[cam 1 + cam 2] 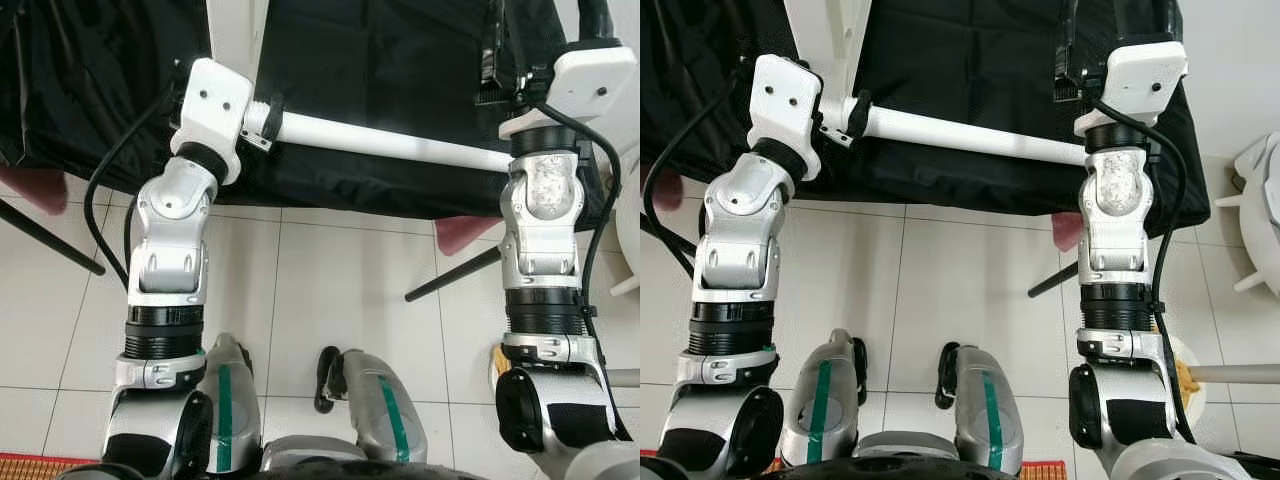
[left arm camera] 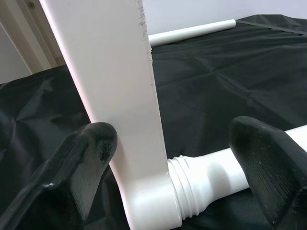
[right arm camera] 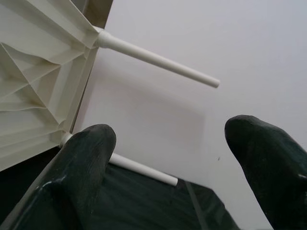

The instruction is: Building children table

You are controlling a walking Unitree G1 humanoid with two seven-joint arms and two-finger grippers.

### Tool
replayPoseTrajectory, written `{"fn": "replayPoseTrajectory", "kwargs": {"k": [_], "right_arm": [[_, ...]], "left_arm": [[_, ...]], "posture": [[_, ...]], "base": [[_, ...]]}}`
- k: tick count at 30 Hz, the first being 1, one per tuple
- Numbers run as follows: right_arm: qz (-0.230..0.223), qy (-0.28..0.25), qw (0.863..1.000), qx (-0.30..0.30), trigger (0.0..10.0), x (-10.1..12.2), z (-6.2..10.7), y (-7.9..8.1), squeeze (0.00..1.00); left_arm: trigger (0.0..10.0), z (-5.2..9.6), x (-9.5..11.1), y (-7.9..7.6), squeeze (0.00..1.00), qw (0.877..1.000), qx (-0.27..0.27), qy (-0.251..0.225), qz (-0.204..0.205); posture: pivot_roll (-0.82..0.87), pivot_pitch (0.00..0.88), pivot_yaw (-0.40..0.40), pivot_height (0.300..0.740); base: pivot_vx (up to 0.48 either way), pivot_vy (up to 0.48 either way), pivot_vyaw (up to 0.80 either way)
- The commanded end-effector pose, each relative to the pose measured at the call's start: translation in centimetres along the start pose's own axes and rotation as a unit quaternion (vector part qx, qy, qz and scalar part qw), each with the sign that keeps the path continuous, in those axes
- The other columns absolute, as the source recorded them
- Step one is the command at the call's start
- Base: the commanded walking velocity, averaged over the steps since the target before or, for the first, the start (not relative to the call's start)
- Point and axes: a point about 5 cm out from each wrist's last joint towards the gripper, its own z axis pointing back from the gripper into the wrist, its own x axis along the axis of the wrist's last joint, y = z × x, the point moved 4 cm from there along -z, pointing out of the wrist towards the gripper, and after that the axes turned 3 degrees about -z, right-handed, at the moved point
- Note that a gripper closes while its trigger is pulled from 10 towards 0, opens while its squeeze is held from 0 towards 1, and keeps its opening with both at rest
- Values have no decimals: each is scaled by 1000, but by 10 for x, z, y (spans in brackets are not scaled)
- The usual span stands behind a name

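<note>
The black cloth spreads over the desk in front of me, its edge hanging above the pale tiled floor. On it stands the white tabletop of the children's table, turned up on its edge, ribbed on its underside in my right wrist view. A white table leg runs across the near edge of the cloth between my two arms, its threaded end meeting the corner of the tabletop just by my left wrist. Two more legs already stick out from the far corners of the tabletop to the right, along the wall. My left tool is spread open, one finger just beside the tabletop's face and the other next to the leg, with the threaded joint between them; I cannot tell whether either finger touches. My right tool is held up at the leg's other end, also spread open with nothing between its fingers, pointing at the tabletop and the wall behind.
</note>
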Motion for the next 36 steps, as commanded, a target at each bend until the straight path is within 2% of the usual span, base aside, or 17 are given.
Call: {"fn": "replayPoseTrajectory", "kwargs": {"k": [1, 2, 3, 5, 10, 15, 36], "right_arm": [[-50, 49, 997, 14, 10000, -20, 5, 8, 0], [-50, 49, 997, 14, 10000, -20, 5, 8, 0], [-92, 85, 992, 29, 10000, -33, 9, 17, 0], [-142, 135, 979, 60, 10000, -50, 20, 37, 0], [-161, 160, 971, 71, 10000, -58, 25, 51, 0], [-160, 163, 971, 73, 10000, -61, 24, 51, 0], [-159, 170, 968, 98, 10000, -63, 23, 54, 0]], "left_arm": [[10000, 0, -1, 19, 0, 996, 88, 5, -3], [10000, 0, -1, 19, 0, 996, 88, 5, -3], [10000, 1, -2, 19, 0, 996, 91, 8, -2], [10000, 2, -6, 17, 0, 996, 91, 13, 0], [10000, -1, -11, 13, 0, 996, 91, 23, -8], [10000, -2, -12, 10, 0, 996, 85, 23, 6], [10000, -3, -15, 6, 0, 996, 87, 33, -4]], "posture": [[129, 81, -92, 740], [129, 81, -92, 740], [132, 77, -94, 740], [136, 70, -98, 740], [137, 51, -99, 740], [138, 39, -101, 740], [134, 24, -108, 740]], "base": [[0, 0, 0], [0, 0, 0], [0, 0, 0], [0, 0, 0], [0, 0, 0], [0, 0, 0], [0, 0, 0]]}}
